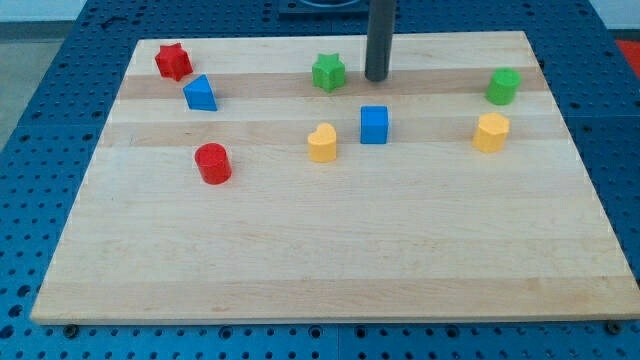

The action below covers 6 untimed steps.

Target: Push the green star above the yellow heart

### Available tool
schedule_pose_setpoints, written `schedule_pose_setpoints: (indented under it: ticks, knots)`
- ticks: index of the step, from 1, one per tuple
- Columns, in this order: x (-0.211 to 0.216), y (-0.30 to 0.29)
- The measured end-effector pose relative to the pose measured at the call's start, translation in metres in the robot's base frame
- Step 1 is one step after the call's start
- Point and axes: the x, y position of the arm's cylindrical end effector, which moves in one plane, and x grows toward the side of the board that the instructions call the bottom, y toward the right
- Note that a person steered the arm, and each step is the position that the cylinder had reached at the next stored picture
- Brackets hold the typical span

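The green star lies near the top middle of the wooden board. The yellow heart lies below it, almost straight down the view. My tip stands just to the right of the green star, a small gap apart, and above the blue cube. The rod rises from the tip out of the view's top.
A red star and a blue triangular block lie at the top left. A red cylinder lies left of the heart. A green block and a yellow block lie at the right.
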Motion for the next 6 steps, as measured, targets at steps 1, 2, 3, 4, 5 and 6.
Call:
schedule_pose_setpoints:
  ticks: [1, 2, 3, 4, 5, 6]
  knots:
    - [-0.035, -0.037]
    - [0.015, -0.070]
    - [0.037, -0.064]
    - [0.048, -0.045]
    - [0.067, -0.053]
    - [0.084, -0.101]
